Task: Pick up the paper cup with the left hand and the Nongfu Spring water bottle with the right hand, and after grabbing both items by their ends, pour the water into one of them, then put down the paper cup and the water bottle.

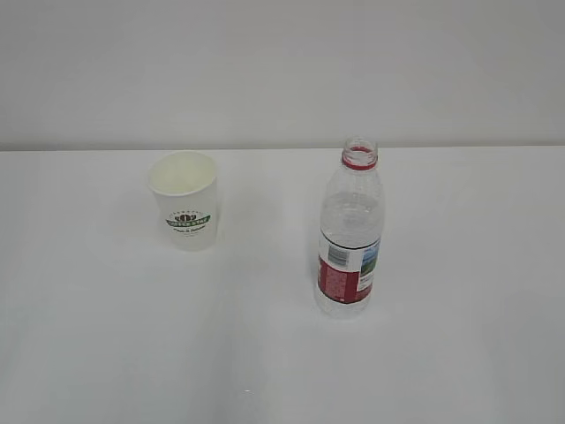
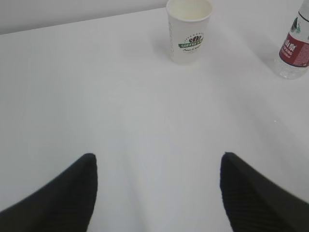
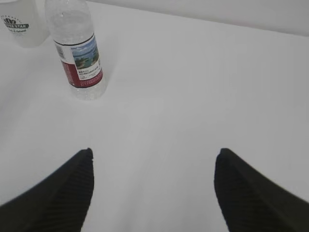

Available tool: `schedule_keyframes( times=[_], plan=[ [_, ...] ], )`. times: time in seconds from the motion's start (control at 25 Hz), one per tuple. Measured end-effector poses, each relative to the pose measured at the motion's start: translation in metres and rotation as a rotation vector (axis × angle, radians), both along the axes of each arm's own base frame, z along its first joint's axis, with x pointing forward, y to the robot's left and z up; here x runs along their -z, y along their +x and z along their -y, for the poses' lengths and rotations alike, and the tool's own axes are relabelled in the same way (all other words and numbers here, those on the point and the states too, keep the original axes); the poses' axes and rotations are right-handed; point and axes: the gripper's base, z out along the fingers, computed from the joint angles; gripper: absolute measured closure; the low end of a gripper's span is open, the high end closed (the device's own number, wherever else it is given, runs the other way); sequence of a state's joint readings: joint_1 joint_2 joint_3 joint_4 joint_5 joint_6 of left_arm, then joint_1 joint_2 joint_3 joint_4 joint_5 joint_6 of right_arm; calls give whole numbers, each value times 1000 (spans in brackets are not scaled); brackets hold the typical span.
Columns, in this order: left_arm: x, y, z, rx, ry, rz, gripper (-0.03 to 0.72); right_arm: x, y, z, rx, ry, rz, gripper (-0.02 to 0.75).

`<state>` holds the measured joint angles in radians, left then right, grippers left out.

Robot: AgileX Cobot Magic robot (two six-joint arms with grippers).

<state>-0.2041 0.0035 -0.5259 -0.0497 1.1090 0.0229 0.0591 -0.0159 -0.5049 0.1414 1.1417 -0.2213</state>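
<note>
The white paper cup [image 1: 184, 200] with a green logo stands upright at the table's left, empty inside. To its right stands the Nongfu Spring water bottle [image 1: 350, 231], uncapped, with a red neck ring, a red-and-white label and clear water [image 1: 351, 216] in it. No arm shows in the exterior view. In the left wrist view the left hand [image 2: 158, 162] is open over bare table, well short of the paper cup [image 2: 189, 30]; the bottle [image 2: 294, 50] sits at the right edge. The right hand [image 3: 153, 157] is open too, with the bottle [image 3: 77, 48] far off at upper left and the cup [image 3: 19, 24] beyond it.
A white table [image 1: 459, 353] carries both things, with a pale wall [image 1: 282, 71] behind its far edge. Cup and bottle stand about a hand's width apart.
</note>
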Motion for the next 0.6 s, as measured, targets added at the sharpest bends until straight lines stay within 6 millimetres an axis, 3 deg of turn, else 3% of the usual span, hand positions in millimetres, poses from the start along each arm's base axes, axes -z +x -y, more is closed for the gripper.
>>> schedule_keyframes(
  times=[0.6],
  plan=[
    [-35, 8, -4, -44, -22, 371, 112, -25, 6, 0, 21, 48, 255, 150]
  ],
)
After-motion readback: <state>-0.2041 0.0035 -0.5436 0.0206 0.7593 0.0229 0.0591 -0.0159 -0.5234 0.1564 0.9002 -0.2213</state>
